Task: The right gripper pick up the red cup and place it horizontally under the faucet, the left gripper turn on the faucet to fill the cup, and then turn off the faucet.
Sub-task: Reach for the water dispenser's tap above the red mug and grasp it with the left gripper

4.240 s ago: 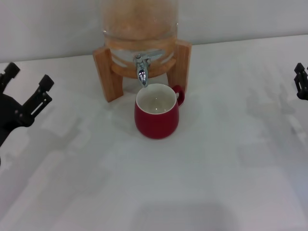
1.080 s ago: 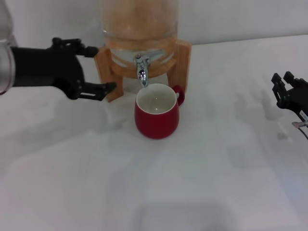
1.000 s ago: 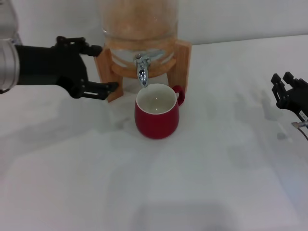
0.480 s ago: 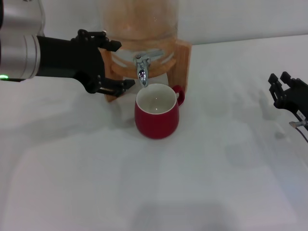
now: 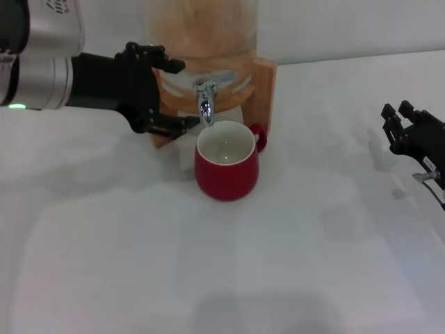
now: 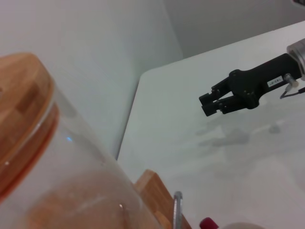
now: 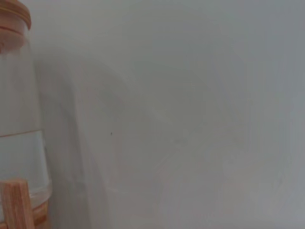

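Note:
The red cup (image 5: pixel 226 165) stands upright on the white table, its white inside open right under the spout of the chrome faucet (image 5: pixel 204 104). The faucet's lever (image 5: pixel 219 78) points to the right. My left gripper (image 5: pixel 179 95) is open just left of the faucet, with one finger (image 5: pixel 167 65) above it and one finger (image 5: pixel 182 125) below, not touching it. My right gripper (image 5: pixel 398 122) is open and empty at the far right, well away from the cup; it also shows in the left wrist view (image 6: pixel 209 104). The left wrist view shows the faucet's lever (image 6: pixel 177 210) and a bit of the cup (image 6: pixel 208 223).
The faucet belongs to a glass jar (image 5: pixel 201 31) on a wooden stand (image 5: pixel 263 87) at the back of the table. The jar (image 6: pixel 57 181) fills the left part of the left wrist view. The right wrist view shows the jar (image 7: pixel 19 119) and the wall.
My left gripper has moved right from the far left to close beside the faucet. My right gripper has shifted slightly left. The cup has not moved.

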Robot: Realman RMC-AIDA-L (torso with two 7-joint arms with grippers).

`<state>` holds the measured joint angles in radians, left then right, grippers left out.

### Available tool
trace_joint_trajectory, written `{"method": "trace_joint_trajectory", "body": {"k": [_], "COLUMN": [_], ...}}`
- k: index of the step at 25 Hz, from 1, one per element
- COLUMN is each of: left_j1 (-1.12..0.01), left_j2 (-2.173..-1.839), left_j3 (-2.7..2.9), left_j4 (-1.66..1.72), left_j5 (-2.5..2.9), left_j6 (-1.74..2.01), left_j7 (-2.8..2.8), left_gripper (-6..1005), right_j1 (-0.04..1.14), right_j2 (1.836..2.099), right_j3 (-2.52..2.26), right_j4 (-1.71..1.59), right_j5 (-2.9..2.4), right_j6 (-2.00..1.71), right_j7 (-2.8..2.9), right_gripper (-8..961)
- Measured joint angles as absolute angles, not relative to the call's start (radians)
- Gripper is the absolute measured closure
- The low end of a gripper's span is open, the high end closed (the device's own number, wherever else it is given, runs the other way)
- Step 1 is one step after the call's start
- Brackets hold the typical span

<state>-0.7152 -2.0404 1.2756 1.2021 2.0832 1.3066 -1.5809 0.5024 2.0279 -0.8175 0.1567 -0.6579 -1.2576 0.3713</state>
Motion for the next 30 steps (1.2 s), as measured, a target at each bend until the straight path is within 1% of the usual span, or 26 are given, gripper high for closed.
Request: {"method": "trace_joint_trajectory", "body": {"k": [6,16,28,30], "left_j1": [-0.755,-0.807,-0.815,-0.815], "left_j2": [-2.037,-2.043,-2.052,-2.058], "left_j3": [1.248,1.243,1.245,1.246], "left_j4": [1.155,1.083,1.072,1.07], "left_j5": [2.086,2.094,2.088,2.09], "left_j6": [1.303,1.302,1.299,1.298], "left_j7": [-1.546,-1.491,-1.441,-1.422], "left_gripper": [124,124,124,124], "right_j1": [0.504,0.508,0.515,0.517], "right_j2": [2.028,2.028,2.028,2.028], "right_j3": [-0.819,-0.826,-0.816,-0.816], "right_j4": [0.156,0.157,0.165,0.166], "right_j5": [-0.658,-0.658,-0.684,-0.688], "right_j6": [-1.258,-1.266,-1.277,-1.278], "right_j7": [0.371,0.371,0.371,0.371], "right_gripper": [659,659,659,659]}}
